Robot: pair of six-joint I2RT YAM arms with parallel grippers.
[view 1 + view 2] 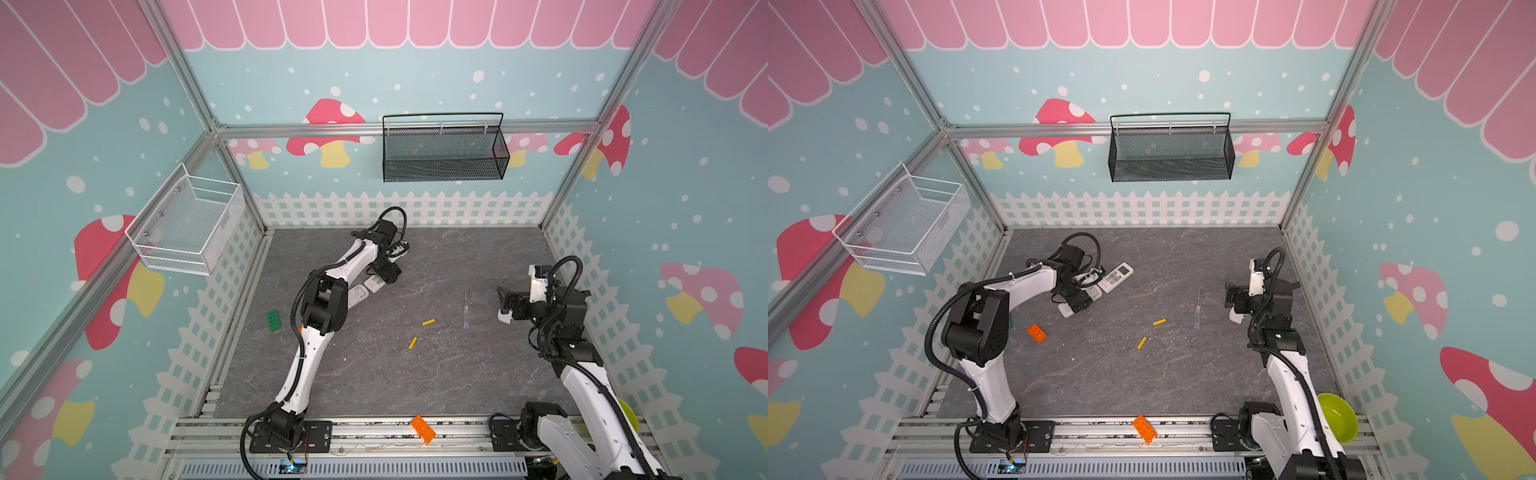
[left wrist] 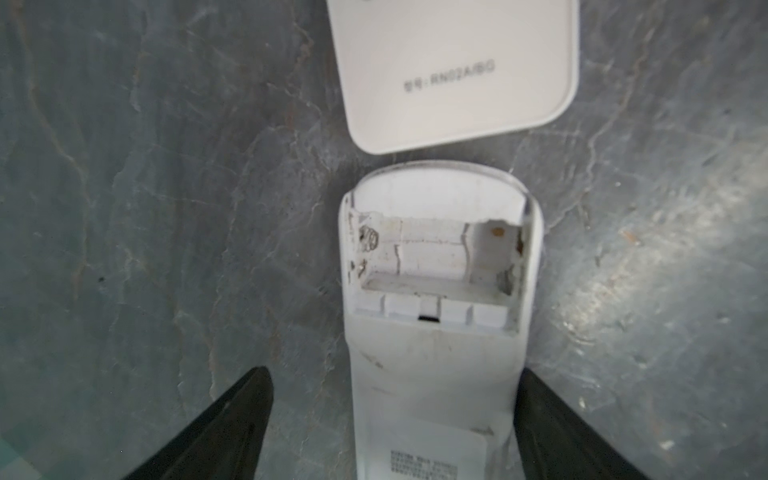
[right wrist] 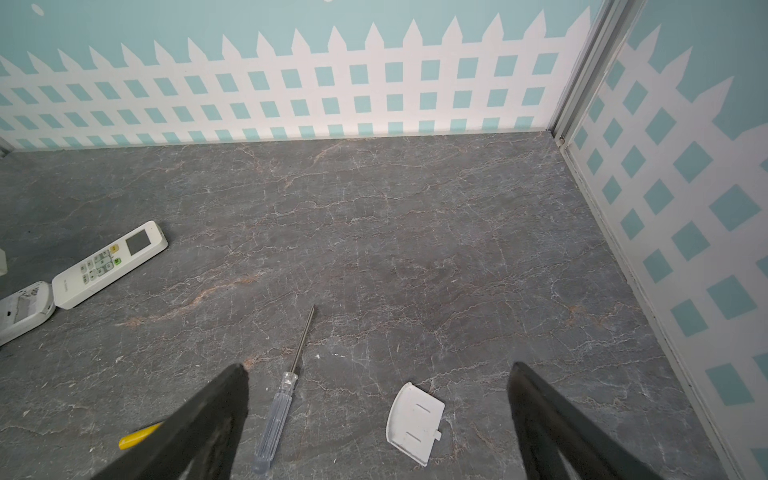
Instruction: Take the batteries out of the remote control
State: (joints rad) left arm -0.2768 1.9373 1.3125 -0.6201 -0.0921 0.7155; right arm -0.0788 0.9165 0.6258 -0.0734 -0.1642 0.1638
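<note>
Left gripper (image 2: 392,370) jaws spread wide, straddling the white plastic remote (image 2: 432,353) with its battery bay uncovered; a second remote (image 2: 453,70) lies just beside its end. Right gripper (image 3: 377,366) also gapes, above the clear-handled screwdriver (image 3: 276,415) and the curved white cover (image 3: 415,419). A yellow battery (image 1: 428,322) and a second yellow battery (image 1: 412,343), smooth cylinders, lie loose mid-table on the grey veined slab (image 1: 436,374).

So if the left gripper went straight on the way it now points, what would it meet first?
Most likely the opened remote, lying between the spread fingers of the left gripper; the second remote lies just beyond. Height above it is unclear.
</note>
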